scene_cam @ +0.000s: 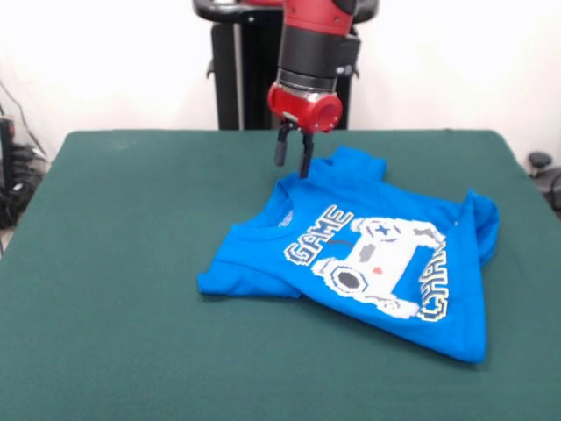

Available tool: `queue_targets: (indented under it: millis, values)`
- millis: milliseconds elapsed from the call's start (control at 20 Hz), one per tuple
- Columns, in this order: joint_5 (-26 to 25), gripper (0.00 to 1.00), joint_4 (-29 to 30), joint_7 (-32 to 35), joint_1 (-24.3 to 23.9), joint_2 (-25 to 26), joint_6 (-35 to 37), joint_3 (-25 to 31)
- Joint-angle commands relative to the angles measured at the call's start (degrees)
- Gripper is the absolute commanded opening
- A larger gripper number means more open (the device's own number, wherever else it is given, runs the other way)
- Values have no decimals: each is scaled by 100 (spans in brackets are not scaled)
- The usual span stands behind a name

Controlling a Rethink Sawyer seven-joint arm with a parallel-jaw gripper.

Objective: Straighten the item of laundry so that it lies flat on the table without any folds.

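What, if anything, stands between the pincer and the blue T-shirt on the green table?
Nothing visible does. The pincer hangs right over the T-shirt's far edge, near a raised sleeve. Only bare green table surrounds the crumpled shirt.

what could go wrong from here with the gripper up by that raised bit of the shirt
1. The gripper hangs with its fingers slightly apart at the T-shirt's bunched far edge; closing there may pinch several layers and drag a fold along.
2. Its right sleeve is tucked over; pulling elsewhere could leave it folded.
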Motion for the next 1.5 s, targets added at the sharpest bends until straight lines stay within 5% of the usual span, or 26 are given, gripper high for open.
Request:
queue_targets:
  millis: [50,850,1500]
  values:
    - [-366,100,-10,3,-228,-249,976,327]
    - [-223,100,-552,251,-336,-350,1332,543]
    - [529,100,-599,754,164,-738,1807,583]
